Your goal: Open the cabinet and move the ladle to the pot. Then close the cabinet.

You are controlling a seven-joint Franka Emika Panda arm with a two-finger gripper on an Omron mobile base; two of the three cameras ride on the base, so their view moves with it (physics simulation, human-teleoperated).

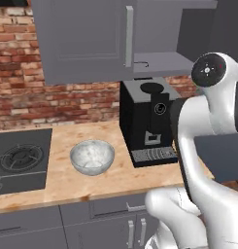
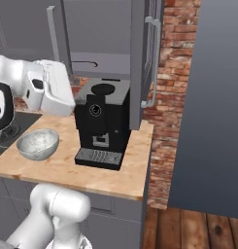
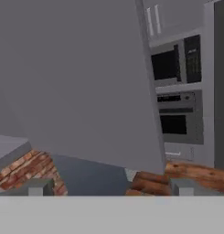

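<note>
My jaws [image 3: 111, 186] stand wide apart, holding nothing; the open right door [image 3: 81, 82] of the cabinet [image 1: 81, 39] looms just ahead of them; the ladle [image 2: 87, 63] lies on its shelf; I reckon a careless swing strikes that door.

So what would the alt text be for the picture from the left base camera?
A white robot arm rises at the right before a wooden counter with a black coffee machine, a glass bowl and a stove. Above hangs a grey cabinet, its right side open.
</note>
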